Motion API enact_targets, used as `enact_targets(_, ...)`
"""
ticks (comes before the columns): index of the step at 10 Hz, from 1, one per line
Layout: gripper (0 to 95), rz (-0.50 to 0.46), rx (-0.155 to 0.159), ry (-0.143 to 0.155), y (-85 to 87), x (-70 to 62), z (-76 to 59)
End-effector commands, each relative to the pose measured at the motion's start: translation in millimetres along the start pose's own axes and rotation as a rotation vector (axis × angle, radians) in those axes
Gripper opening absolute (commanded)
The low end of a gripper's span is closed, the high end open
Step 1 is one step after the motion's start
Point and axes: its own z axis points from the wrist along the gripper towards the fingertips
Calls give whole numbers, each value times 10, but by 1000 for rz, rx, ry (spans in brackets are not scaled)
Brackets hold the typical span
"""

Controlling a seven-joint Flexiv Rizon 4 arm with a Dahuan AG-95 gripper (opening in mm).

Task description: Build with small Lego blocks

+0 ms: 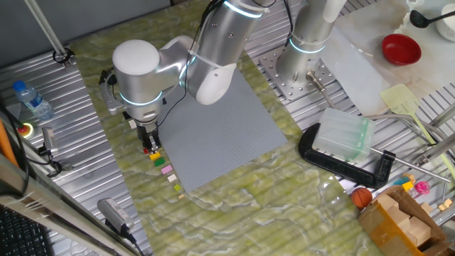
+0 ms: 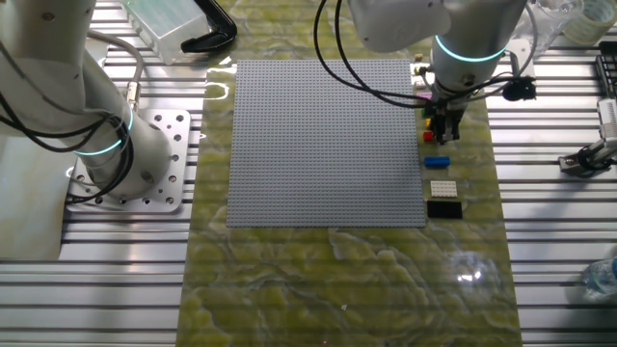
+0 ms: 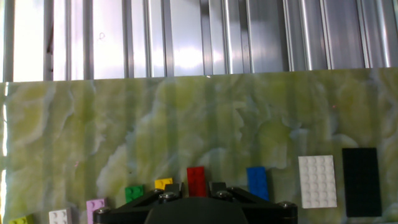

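The small Lego blocks lie in a row on the green marbled mat beside the grey baseplate [image 2: 328,145]. In the hand view, right to left, they are black [image 3: 360,180], white [image 3: 317,180], blue [image 3: 257,182], red [image 3: 196,179], yellow [image 3: 163,183], green [image 3: 133,193] and pink [image 3: 95,208]. My gripper [image 3: 195,188] hangs low over the row, open, one finger on each side of the red block with a small gap either way. From the other fixed view the gripper [image 2: 442,130] stands over the red block [image 2: 430,136], with the blue [image 2: 437,162], white [image 2: 442,187] and black [image 2: 443,206] blocks nearer the camera.
A second arm's base [image 2: 135,154] is bolted beside the mat. A black clamp [image 1: 341,162] holding a clear plastic box [image 1: 343,135] sits past the baseplate's [image 1: 220,135] far corner. A red bowl [image 1: 400,48] stands off the mat on a pale sheet, and a water bottle [image 1: 32,99] on the ribbed metal table.
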Motion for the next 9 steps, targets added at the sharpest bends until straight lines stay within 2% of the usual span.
enact_targets(1, 190, -3, 1, 8, -3, -2, -102)
enact_targets(2, 190, -12, 4, 12, -1, -9, -150)
enact_targets(5, 190, -11, 8, 8, -28, -20, -162)
enact_targets(7, 190, -40, 8, 8, -119, -55, -181)
enact_targets(8, 380, -53, 8, 9, -203, -85, -201)
enact_targets(9, 380, -62, 9, 9, -286, -107, -219)
